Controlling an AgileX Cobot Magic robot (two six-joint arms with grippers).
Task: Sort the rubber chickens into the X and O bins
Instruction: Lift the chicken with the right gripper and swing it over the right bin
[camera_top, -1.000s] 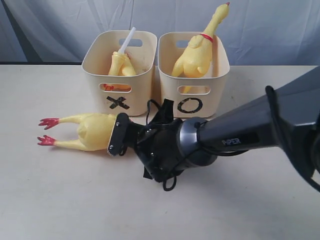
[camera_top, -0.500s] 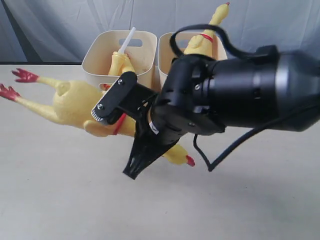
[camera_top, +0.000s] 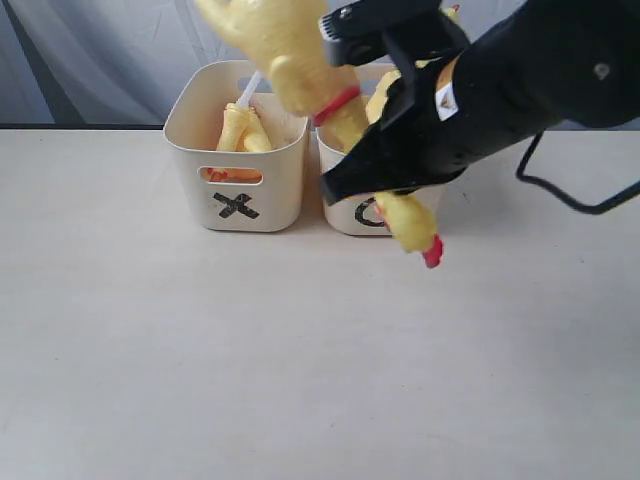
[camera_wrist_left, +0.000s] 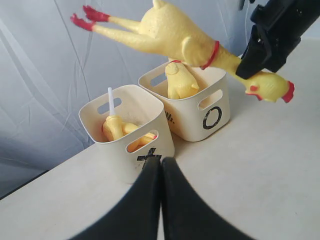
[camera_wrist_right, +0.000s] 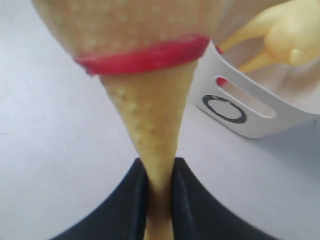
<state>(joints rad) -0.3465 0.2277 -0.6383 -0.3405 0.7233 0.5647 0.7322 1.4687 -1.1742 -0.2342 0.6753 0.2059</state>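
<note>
My right gripper (camera_wrist_right: 157, 175) is shut on the neck of a large rubber chicken (camera_top: 275, 40) and holds it high in the air over the bins. Its red neck band (camera_top: 335, 105) sits just above the jaws, and its head (camera_top: 420, 240) hangs in front of the O bin (camera_top: 345, 215). Another large chicken (camera_wrist_left: 180, 80) stands in the O bin (camera_wrist_left: 210, 107). The X bin (camera_top: 235, 150) holds two smaller chickens (camera_wrist_left: 117, 127), one with a white tube (camera_wrist_left: 110, 100). My left gripper (camera_wrist_left: 161, 161) is shut and empty, high over the table, in front of the X bin (camera_wrist_left: 125, 145).
The beige table (camera_top: 200, 350) stretches in front of the bins. A grey-blue cloth backdrop (camera_top: 90, 60) hangs behind them. The black right arm (camera_top: 520, 80) and its cable (camera_top: 580, 200) reach in from the right, covering much of the O bin.
The right gripper has lifted the large chicken from the table left of the bins, up and to the right, until it hangs above the bins.
</note>
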